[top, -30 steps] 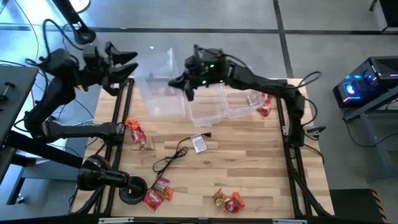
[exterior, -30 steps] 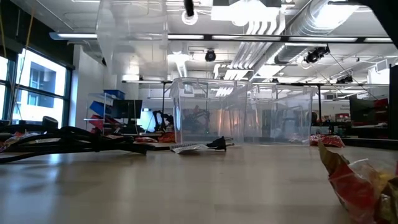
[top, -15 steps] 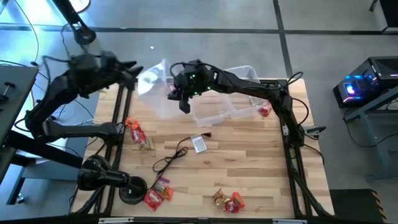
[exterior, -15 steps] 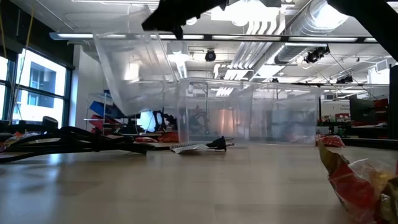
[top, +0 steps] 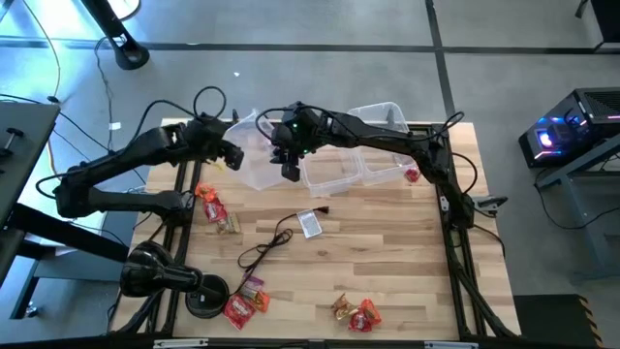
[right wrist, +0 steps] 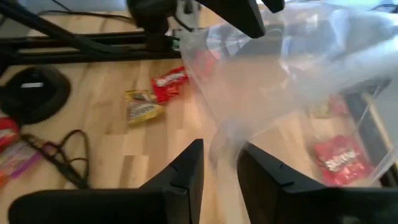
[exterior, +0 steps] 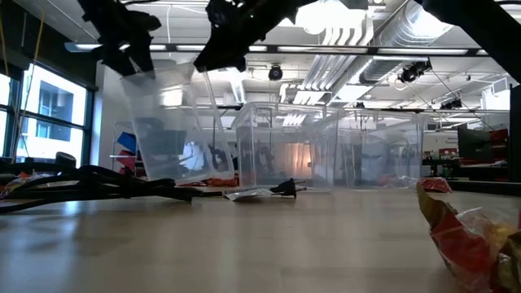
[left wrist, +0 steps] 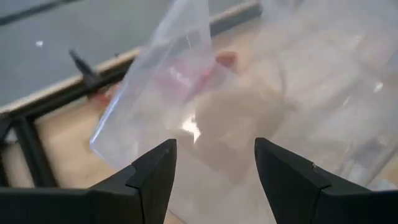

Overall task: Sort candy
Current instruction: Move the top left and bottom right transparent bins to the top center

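While our right tool [top: 288, 163] pinches the rim of a clear plastic bin [top: 254, 155] tilted near the far left of the light wooden worktop [top: 387, 252], our left tool [top: 232, 157] reaches to the same bin's other side with its fingers [left wrist: 155, 174] spread wide and nothing between them. Just beside the tilted bin sit two more clear plastic bins [top: 351, 167], upright and side by side. Small crinkly red, orange and gold wrapped candy lies scattered around: a cluster [top: 213, 208] near the left edge, another [top: 244, 299] at the near left, a pair [top: 356, 312] at the near middle, and red pieces [top: 411, 174] beside the rightmost bin. Between these, a small grey rectangular tag with a black cable [top: 308, 224] lies mid-worktop.
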Controlling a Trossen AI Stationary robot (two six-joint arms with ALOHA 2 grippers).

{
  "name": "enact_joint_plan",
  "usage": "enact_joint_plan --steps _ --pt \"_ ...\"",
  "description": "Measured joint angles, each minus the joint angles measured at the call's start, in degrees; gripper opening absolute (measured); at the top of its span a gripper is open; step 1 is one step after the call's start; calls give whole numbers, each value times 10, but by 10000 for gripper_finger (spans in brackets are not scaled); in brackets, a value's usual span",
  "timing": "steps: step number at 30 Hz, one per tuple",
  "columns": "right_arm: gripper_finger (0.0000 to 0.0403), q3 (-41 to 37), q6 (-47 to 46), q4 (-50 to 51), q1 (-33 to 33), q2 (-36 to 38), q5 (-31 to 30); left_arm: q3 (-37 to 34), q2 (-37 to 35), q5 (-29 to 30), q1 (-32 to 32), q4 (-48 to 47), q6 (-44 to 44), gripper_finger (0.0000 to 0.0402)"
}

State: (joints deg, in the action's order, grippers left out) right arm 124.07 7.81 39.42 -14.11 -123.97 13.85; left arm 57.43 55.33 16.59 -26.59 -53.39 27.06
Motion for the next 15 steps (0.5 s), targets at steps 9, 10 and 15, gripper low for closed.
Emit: enact_joint_plan --steps 9,10,15 --pt "135 8 -16 -42 12 -1 -13 -21 -21 3 1 -25 23 211" --pt "139 9 -15 -46 14 0 -13 -21 -26 3 1 -27 29 211" --pt "147 9 -13 -52 23 0 -7 -23 -55 3 1 -71 48 211"
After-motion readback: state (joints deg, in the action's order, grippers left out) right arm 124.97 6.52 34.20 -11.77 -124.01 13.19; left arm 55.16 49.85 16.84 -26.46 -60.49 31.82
